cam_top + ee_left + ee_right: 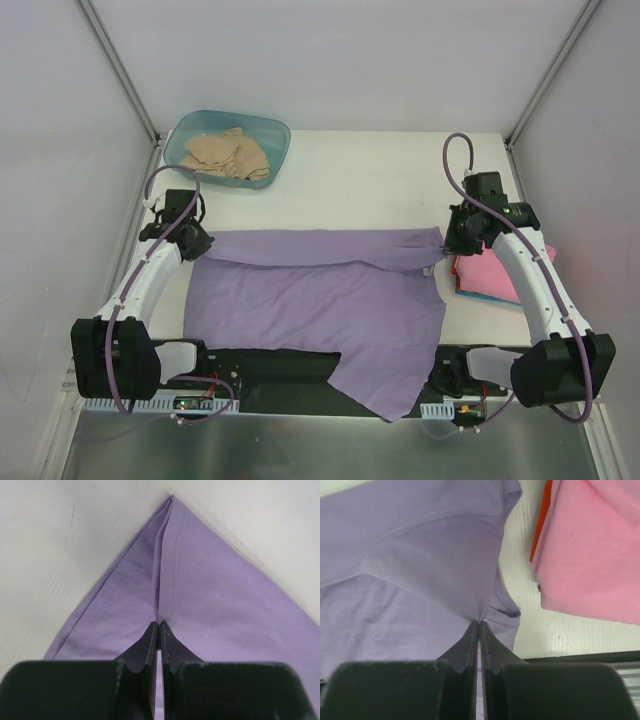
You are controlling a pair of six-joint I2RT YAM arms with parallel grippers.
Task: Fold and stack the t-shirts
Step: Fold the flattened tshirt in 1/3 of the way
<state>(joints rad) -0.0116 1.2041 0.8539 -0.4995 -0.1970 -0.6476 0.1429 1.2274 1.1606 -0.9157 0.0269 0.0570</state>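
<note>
The lavender t-shirt (320, 305) sprawls across the table (370, 190), its far edge folded over and strung between both sets of fingers. The pink t-shirt (495, 275) sits folded just beside the right gripper (479, 624), which pinches lavender cloth tight. The left gripper (159, 625) pinches the opposite corner, fingers pressed together.

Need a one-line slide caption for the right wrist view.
Right hand shut on the lavender t-shirt, pinching a fold, with the folded pink t-shirt lying beside it on the table.
</note>
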